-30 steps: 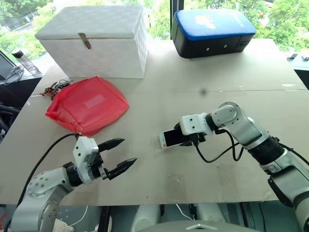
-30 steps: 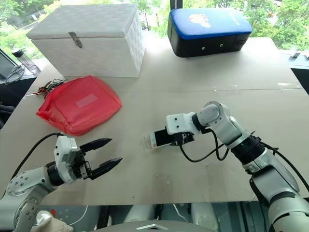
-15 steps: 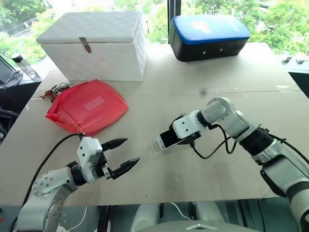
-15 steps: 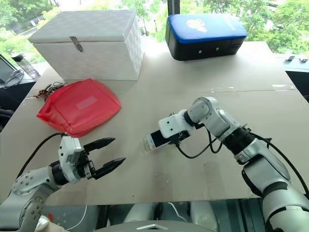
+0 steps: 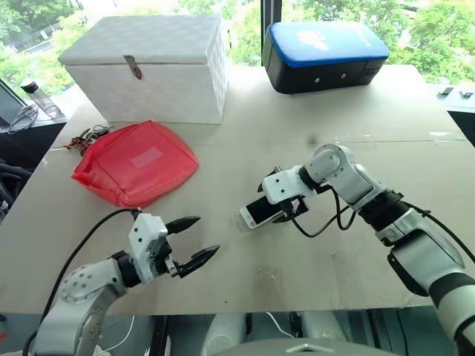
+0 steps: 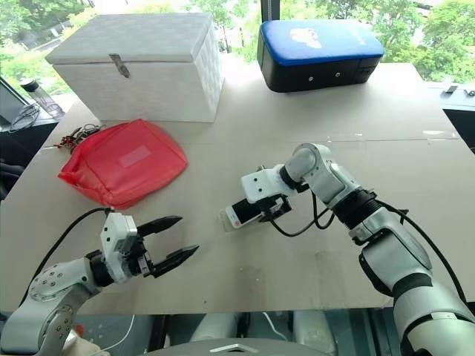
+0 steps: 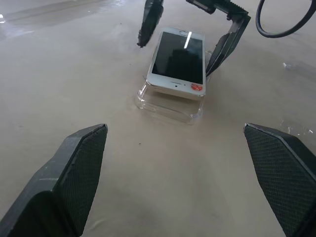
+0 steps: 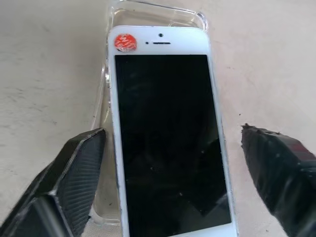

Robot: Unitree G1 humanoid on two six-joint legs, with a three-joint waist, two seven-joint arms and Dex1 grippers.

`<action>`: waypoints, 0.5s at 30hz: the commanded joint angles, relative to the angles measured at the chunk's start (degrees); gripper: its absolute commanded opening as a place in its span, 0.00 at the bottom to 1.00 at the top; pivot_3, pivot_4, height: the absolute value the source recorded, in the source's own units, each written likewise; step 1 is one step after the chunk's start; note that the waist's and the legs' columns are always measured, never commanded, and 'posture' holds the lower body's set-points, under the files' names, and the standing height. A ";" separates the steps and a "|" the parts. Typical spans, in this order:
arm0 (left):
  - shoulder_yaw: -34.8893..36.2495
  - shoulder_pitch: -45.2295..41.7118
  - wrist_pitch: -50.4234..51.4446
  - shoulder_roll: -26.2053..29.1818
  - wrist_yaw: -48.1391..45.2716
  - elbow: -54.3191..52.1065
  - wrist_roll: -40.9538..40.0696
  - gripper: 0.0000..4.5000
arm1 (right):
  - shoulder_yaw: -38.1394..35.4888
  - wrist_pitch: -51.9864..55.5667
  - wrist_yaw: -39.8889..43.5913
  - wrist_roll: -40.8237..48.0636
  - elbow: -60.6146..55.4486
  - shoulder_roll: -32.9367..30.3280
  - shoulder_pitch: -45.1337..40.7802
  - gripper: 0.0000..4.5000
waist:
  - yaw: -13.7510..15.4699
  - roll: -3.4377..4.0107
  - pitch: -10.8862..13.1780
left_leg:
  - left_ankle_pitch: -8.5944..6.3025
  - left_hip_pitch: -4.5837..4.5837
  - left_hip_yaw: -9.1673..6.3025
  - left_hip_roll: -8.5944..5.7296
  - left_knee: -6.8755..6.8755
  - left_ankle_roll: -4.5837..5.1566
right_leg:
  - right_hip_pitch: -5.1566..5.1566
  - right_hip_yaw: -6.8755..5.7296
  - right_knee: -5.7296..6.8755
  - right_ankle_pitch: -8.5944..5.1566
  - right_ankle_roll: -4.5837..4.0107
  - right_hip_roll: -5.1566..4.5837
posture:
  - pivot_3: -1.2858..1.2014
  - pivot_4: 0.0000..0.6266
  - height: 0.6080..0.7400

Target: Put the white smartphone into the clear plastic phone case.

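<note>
While the white smartphone (image 7: pixel 178 58) lies face up on top of the clear plastic phone case (image 7: pixel 168 102) near the middle of the tabletop (image 5: pixel 356 119), the step in hand looks like the seating itself: the phone has been laid over the shell but does not appear pressed home. In the left wrist view the end nearest that camera sits raised above the case's rim, and the case juts out past it; in the right wrist view the case's rounded corner shows beyond the phone's top edge, so the two are slightly offset lengthwise.

The right gripper (image 7: pixel 185 29) is released, its two black fingers spread to either side of the phone's far end, close beside its long edges without clamping them. The left gripper (image 5: pixel 191 243) hangs with its fingers spread wide and empty near the tabletop's front edge, well apart from the phone and aimed toward it.

A sensible next move would be to nudge the phone along the case until the corners line up, then press down on it so the rim snaps over, perhaps with the left gripper steadying the shell, which could easily skid.
</note>
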 commanded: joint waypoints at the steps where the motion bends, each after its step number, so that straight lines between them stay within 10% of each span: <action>1: 0.26 -0.95 -1.89 0.10 -0.21 0.40 0.40 1.00 | 1.91 1.61 3.26 -0.27 -2.89 -1.38 3.16 0.99 | 0.05 0.01 0.00 | 0.00 -0.02 0.00 0.00 -0.02 0.00 | -0.01 -0.01 -0.03 0.00 0.00 -0.01 | 0.52 0.24 1.00; 15: -3.46 -4.91 -3.17 -0.59 0.90 3.45 3.77 1.00 | -5.92 15.96 -0.49 5.55 -19.98 -5.24 7.91 0.99 | -0.19 0.07 0.06 | 0.05 -1.15 -0.16 0.00 -0.32 -0.09 | -0.94 -0.21 -0.56 0.02 0.00 -0.02 | 0.52 0.24 1.00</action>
